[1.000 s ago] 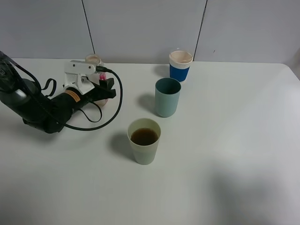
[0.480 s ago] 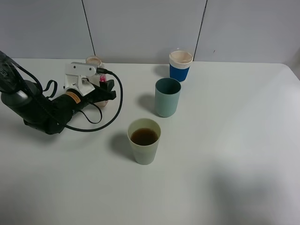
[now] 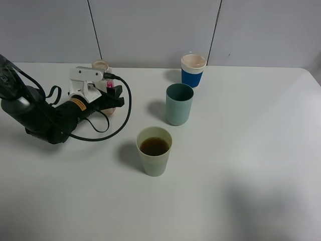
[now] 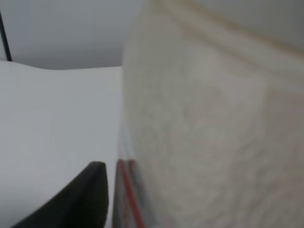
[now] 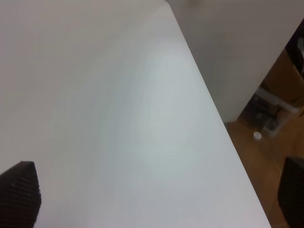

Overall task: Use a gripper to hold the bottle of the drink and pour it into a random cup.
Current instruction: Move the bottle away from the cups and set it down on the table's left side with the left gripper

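1. The left gripper (image 3: 111,96) sits in the upper left of the exterior high frame, its jaws closed on the bottle (image 3: 103,75); the left wrist view agrees, filled almost wholly by the bottle's pale blurred body pressed against a dark fingertip (image 4: 80,199).
2. The bottle stands upright on the table (image 3: 241,191), its open neck showing just above the white gripper block and a scrap of pink label at the fingers.
3. From the gripper, the cup (image 3: 154,150) lies toward the lower right, near the frame's middle, well apart from the bottle. It stands upright and already holds the drink (image 3: 154,146), dark brown.
4. The teal tumbler (image 3: 179,104) lies to the gripper's right, and the blue cup (image 3: 193,70) farther to the upper right.
5. The left arm is the nearer one by far. The right gripper is not seen in the high view; its wrist view shows only bare table edge, floor and dark fingertips at the sides, jaws apparently apart.
6. My reading: the pour seems done, and letting go looks like what remains.
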Robot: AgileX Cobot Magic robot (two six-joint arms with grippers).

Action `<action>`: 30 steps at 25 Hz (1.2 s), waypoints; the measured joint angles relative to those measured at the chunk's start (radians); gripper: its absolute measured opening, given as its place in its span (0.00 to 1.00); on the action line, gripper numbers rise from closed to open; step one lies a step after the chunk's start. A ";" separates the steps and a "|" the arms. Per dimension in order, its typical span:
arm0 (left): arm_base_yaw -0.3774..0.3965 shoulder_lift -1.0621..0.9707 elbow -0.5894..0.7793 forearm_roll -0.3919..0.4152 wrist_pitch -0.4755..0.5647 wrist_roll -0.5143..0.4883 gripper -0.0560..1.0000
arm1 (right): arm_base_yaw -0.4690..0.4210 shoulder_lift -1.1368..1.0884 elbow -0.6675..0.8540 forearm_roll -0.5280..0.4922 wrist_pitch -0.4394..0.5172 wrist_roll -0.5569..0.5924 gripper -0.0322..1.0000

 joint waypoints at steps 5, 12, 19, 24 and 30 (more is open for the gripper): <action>0.000 0.000 0.000 -0.002 0.001 -0.016 0.72 | 0.000 0.000 0.000 0.000 0.000 0.000 1.00; 0.000 0.000 0.000 -0.015 0.001 -0.088 0.81 | 0.000 0.000 0.000 0.000 0.000 0.000 1.00; 0.000 -0.005 0.000 -0.014 0.001 -0.216 0.88 | 0.000 0.000 0.000 0.000 0.000 0.000 1.00; 0.000 -0.053 0.000 0.001 0.001 -0.269 0.90 | 0.000 0.000 0.000 0.000 0.000 0.000 1.00; -0.002 -0.105 0.001 0.036 0.035 -0.277 0.90 | 0.000 0.000 0.000 0.000 0.000 0.000 1.00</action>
